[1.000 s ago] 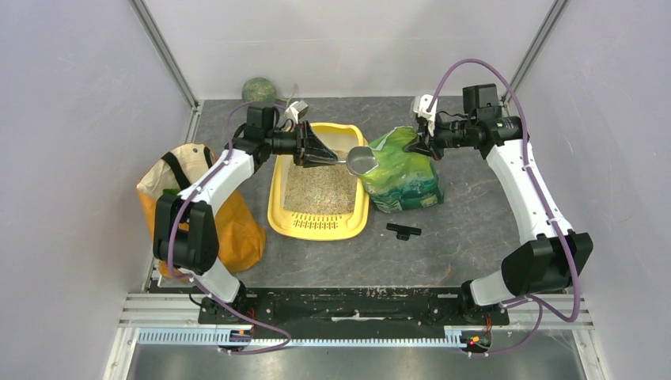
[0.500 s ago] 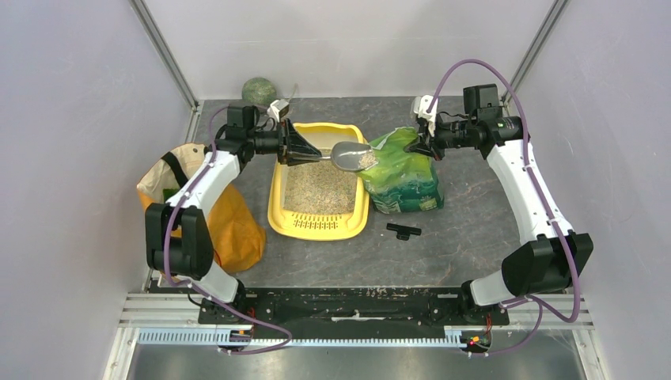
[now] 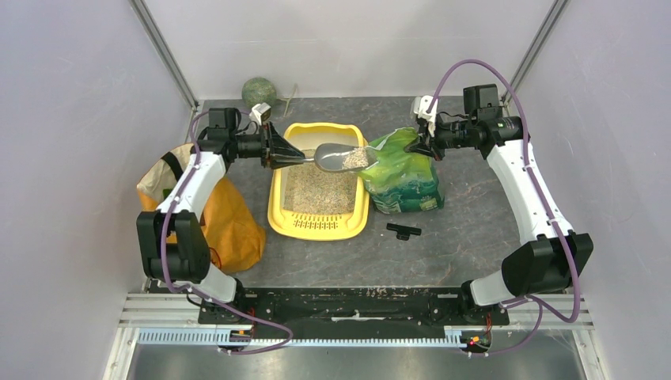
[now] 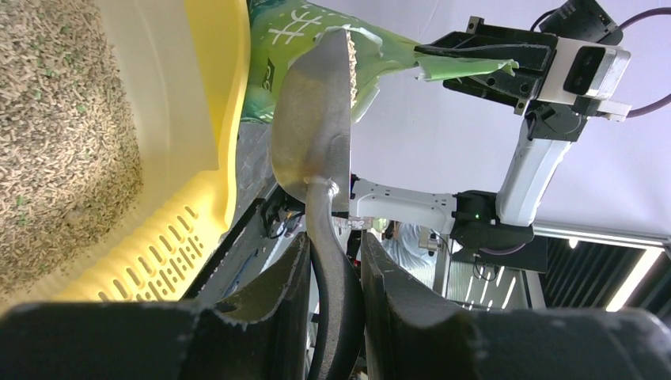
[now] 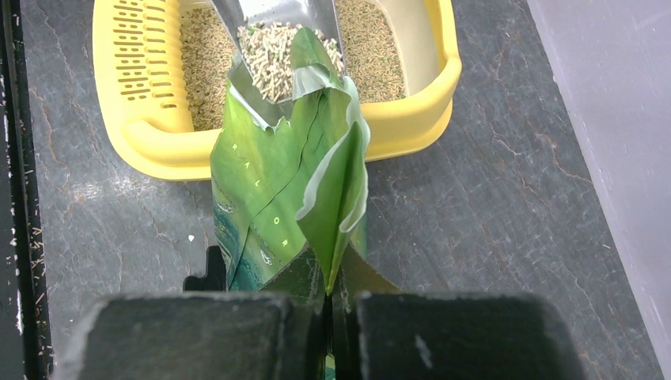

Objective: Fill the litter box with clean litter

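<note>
Place: robot lab test cell | 9, 12, 3 o'clock: plain pale wall panels (image 3: 71,119) on metal posts (image 3: 162,51) | 6 o'clock: aluminium rail (image 3: 356,338), bases of cabled left arm (image 3: 190,186) and right arm (image 3: 522,182) | centre: dark stone-look table (image 3: 475,237)

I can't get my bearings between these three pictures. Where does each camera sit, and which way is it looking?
Top camera: fixed above and behind the robot, looking down on the table; left arm and right arm show whole.
Left wrist: on the left hand, looking along its fingers and the scoop towards the right arm.
Right wrist: on the right hand, looking down past the pinched green bag at the litter box.
Shared: both wrist views show scoop, bag and box.
</note>
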`<state>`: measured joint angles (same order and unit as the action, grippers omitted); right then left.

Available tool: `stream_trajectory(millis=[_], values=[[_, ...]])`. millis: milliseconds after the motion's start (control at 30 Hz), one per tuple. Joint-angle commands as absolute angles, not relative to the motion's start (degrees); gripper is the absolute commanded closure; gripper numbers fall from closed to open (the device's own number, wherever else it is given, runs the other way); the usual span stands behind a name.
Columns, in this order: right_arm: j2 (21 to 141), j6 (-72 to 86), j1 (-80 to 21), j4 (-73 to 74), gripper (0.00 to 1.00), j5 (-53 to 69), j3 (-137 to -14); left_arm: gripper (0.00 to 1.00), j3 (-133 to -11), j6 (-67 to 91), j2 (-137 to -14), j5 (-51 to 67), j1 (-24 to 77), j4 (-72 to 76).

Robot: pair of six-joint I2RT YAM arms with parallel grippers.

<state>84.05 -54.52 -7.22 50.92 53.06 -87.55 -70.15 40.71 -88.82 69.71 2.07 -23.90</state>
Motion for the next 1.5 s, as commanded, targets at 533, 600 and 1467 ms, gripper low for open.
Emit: stream_trajectory(millis=[533, 600, 1467], values=[[81.83, -54.70, -7.55, 46.14, 1.00, 55.06, -92.43, 0.98, -75.82, 26.75, -82.63, 71.24, -9.50, -42.03], [81.74, -54.75, -7.53, 46.14, 1.00, 54.94, -92.39, 0.98, -80.86, 18.76, -84.04, 64.51, -9.05, -51.56], [80.77, -55.04, -7.56, 46.08, 1.00, 54.51, -91.23, 0.98, -96.49, -11.07, -77.92, 2.74, 21.55, -58.74]])
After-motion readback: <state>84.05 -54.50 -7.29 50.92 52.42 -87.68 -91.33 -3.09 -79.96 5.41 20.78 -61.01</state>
